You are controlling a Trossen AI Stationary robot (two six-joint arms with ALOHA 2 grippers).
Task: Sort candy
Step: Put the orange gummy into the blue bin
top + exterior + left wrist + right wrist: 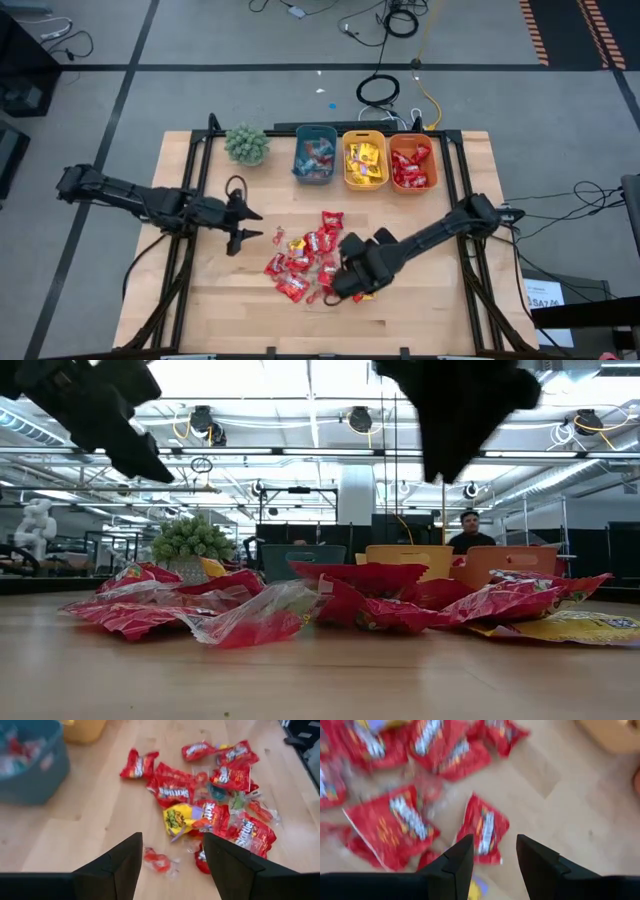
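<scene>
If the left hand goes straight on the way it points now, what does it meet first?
Probably the small clear-wrapped red candy lying just ahead between the open left hand's fingers, before the main candy pile. How high the hand is remains unclear.

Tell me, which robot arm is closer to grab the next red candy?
Probably the right one. The right gripper hangs open right over the candy pile, with a red packet just ahead of its fingers. The left gripper, open too, sits off beside the pile's edge.

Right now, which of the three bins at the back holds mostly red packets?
The orange bin, the rightmost of the row in the high view. The yellow bin in the middle holds yellow packets, and the teal bin on the left holds mixed pale pieces.
</scene>
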